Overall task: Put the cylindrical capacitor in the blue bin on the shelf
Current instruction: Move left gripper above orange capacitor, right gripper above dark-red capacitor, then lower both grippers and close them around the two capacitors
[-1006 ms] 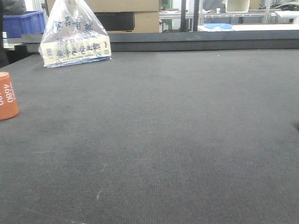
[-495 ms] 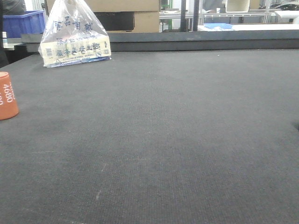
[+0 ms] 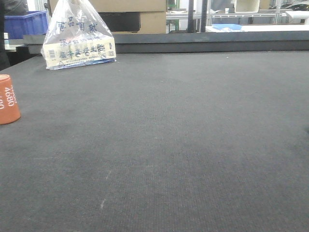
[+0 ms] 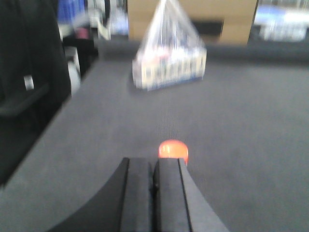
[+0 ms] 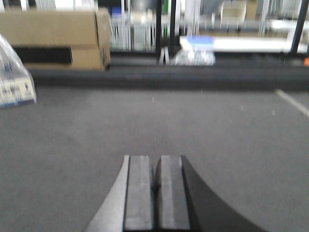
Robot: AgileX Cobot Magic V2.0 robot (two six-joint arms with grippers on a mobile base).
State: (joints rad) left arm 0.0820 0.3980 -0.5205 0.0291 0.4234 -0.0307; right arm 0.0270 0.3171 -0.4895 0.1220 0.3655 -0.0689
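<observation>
cap = cylindrical capacitor (image 3: 8,99), standing upright on the dark table top (image 3: 183,145) at the far left of the front cam, partly cut off by the frame edge. orange-red body, white "4680" printed down the side. nothing is touching it in that view.

left wrist cam is blurry: left gripper (image 4: 154,166) has its fingers pressed together w/ nothing between them, so closed and empty. cap (image 4: 173,150) sits just past the fingertips, a bit right of the seam, only its rounded top visible. can't tell from this angle whether the tip touches it.

right wrist cam: right gripper (image 5: 156,166) also has its fingers together, holding nothing, w/ only bare table top ahead of it.

printed plastic bag (image 3: 78,36) is at the back left of the table, well apart from the cap and further back. on the left wrist cam it's straight ahead, beyond the cap. blue crate (image 3: 26,23) and cardboard box (image 3: 145,14) are behind the table's far edge, off the table. no arms in the front cam.
</observation>
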